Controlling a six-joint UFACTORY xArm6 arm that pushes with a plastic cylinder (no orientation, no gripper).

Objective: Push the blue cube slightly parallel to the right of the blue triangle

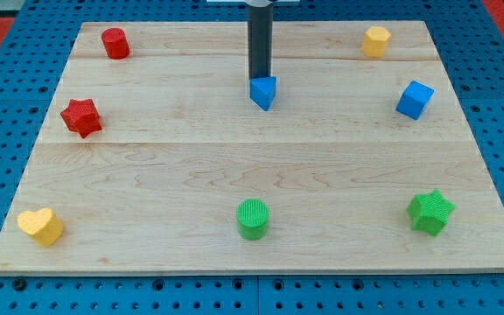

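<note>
The blue cube (415, 99) sits near the board's right edge, in the upper half. The blue triangle (263, 92) sits near the top centre, well to the cube's left and almost level with it. My dark rod comes down from the view's top and my tip (260, 79) is right behind the blue triangle, at its upper edge, seemingly touching it. The tip is far left of the blue cube.
A red cylinder (115, 43) is at top left, a red star (81, 117) at left, a yellow heart (41, 226) at bottom left. A green cylinder (253, 219) is at bottom centre, a green star (430, 212) at bottom right, a yellow hexagonal block (375, 41) at top right. The wooden board (252, 166) lies on a blue pegboard.
</note>
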